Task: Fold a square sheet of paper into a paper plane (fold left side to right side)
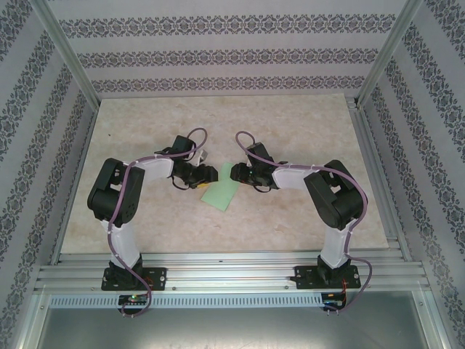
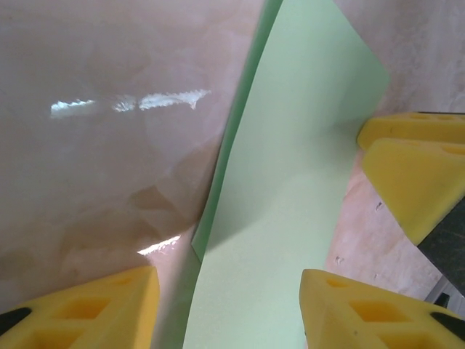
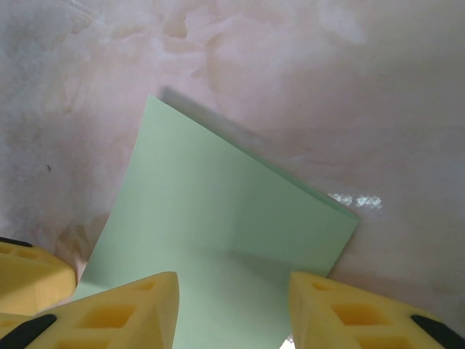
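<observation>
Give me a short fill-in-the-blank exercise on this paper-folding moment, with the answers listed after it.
1. The sheet of paper is pale ___ in colour.
2. It lies on the table ___ the left gripper and the right gripper.
3. The grippers' fingers are ___ wedges.

Missing words: green; between; yellow.

The left arm [image 1: 120, 200] and right arm [image 1: 336, 198] rise from their bases with elbows bent outward and forearms angled in toward each other. The left gripper [image 1: 204, 174] and right gripper [image 1: 243, 174] face one another, held low, tips close together. Each one's yellow jaws stand parted.
</observation>
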